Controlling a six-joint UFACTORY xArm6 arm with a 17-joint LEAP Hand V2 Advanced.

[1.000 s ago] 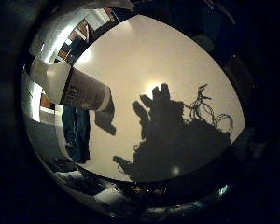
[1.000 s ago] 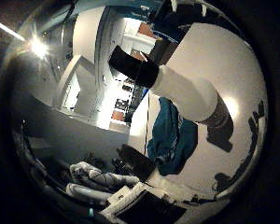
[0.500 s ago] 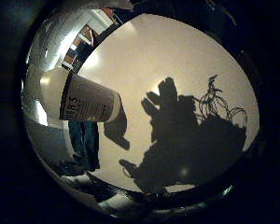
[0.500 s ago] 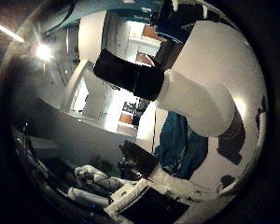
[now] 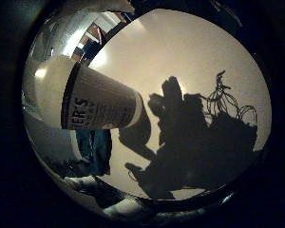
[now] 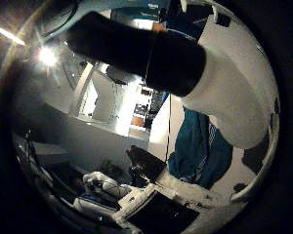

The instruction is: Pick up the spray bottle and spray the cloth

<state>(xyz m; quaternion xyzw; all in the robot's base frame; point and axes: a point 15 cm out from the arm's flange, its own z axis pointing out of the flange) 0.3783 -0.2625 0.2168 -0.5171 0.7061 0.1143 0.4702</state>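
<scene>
The spray bottle (image 5: 99, 102) stands on the white table (image 5: 180, 52). It has a white body with a dark printed band, and a black spray head (image 6: 136, 48) on top. It fills much of both palm views, so it is close to the palm. A teal-blue cloth (image 6: 200, 151) lies crumpled on the table just beyond the bottle, partly hidden behind it. No part of my hand shows. Only its dark shadow (image 5: 190, 137) falls on the table beside the bottle.
The table edge (image 6: 161, 131) runs past the cloth, with a dark object (image 6: 146, 163) lying at it. Beyond it is a room with lit shelving and white equipment (image 6: 112, 190) low down. A bright ceiling light (image 6: 46, 56) glares overhead.
The bottle has grown much larger in both views as the camera moved closer to it. The bottle and the cloth have stayed where they were on the table.
</scene>
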